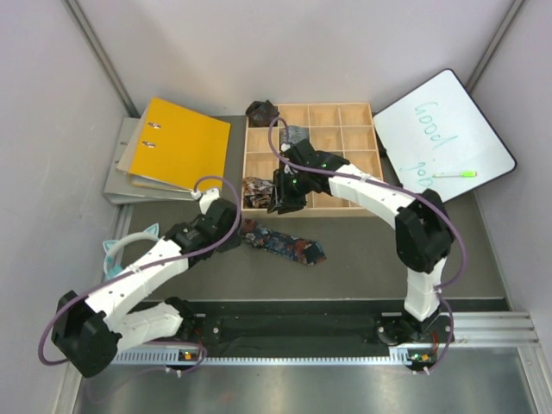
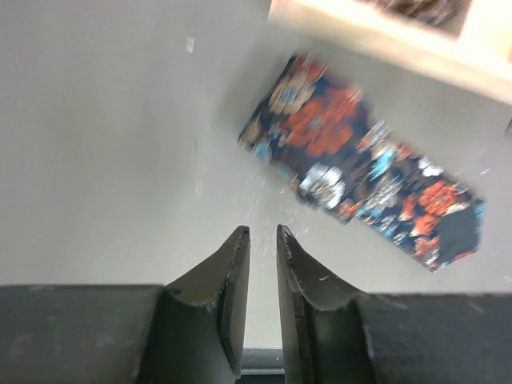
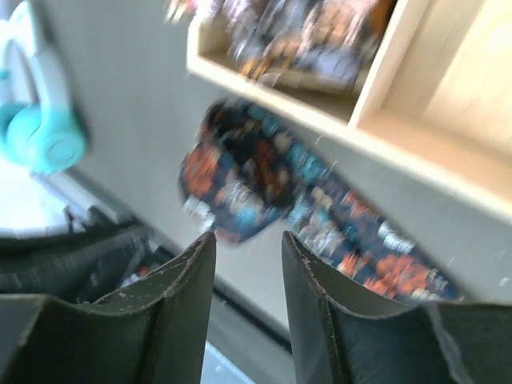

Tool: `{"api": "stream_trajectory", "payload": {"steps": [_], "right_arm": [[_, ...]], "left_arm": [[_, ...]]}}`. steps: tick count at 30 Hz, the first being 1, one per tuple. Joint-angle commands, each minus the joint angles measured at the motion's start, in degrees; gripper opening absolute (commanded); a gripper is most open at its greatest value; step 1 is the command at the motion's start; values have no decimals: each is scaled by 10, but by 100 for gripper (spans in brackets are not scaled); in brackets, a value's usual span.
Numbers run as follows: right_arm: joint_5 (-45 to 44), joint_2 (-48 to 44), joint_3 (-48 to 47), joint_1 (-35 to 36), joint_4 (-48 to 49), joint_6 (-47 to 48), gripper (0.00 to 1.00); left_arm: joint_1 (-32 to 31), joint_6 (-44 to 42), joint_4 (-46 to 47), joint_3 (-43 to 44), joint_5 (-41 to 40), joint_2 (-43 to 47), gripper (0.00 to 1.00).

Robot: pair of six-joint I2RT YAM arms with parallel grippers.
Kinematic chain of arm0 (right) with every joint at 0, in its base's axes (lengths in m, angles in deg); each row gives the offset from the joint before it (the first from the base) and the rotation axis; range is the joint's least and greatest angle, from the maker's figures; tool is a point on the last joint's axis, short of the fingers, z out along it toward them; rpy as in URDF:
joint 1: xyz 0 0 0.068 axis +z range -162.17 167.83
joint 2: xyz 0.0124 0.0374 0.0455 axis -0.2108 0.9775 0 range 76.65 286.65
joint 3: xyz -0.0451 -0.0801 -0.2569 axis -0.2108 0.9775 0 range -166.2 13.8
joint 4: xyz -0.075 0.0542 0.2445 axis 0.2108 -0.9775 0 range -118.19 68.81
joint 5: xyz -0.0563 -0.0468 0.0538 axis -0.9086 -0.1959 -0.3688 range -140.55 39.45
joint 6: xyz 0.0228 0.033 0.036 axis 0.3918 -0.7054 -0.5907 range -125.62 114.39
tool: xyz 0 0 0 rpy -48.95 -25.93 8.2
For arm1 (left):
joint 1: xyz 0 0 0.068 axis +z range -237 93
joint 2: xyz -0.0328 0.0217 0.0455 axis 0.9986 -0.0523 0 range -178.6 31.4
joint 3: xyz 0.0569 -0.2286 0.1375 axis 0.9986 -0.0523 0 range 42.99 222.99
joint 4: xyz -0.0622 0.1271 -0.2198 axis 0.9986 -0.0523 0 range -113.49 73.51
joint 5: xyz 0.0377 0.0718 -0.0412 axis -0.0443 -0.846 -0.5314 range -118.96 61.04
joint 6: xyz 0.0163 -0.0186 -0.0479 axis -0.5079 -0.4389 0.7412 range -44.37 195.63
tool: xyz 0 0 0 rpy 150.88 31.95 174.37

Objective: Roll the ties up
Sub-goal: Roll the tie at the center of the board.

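Tie (image 1: 285, 245) lies folded over, just off tray (image 1: 245, 159) rim.

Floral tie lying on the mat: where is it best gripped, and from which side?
Probably the tie end nearest the left gripper, pinched from above across its width: it lies folded over on itself, that end free.

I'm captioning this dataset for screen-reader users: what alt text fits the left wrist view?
A dark navy fabric necktie with orange-red and light-blue floral blotches lies unrolled on the grey table, ahead and right of the left gripper, whose two black fingers stand slightly apart, holding nothing. The edge of a light wooden tray crosses the top right corner.
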Motion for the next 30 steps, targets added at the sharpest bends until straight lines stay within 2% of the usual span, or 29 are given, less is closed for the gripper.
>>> {"api": "stream_trajectory", "payload": {"steps": [1,5,9,16,24,30], "right_arm": [[35,-74,61,24,73,-51,39],[67,-83,87,55,130,-94,38],[73,-63,93,73,154,-110,36],[69,-15,87,76,161,-106,34],[46,32,85,72,151,-88,32],[29,38,93,65,135,-74,31]], "left_arm": [[57,-88,-4,73,24,-30,25],[127,-134,35,93,126,-63,25],[152,-173,86,90,204,-92,27],[200,-194,141,61,283,-114,27],[226,-203,151,45,302,-117,28],[229,-202,175,36,327,-123,33]]}}
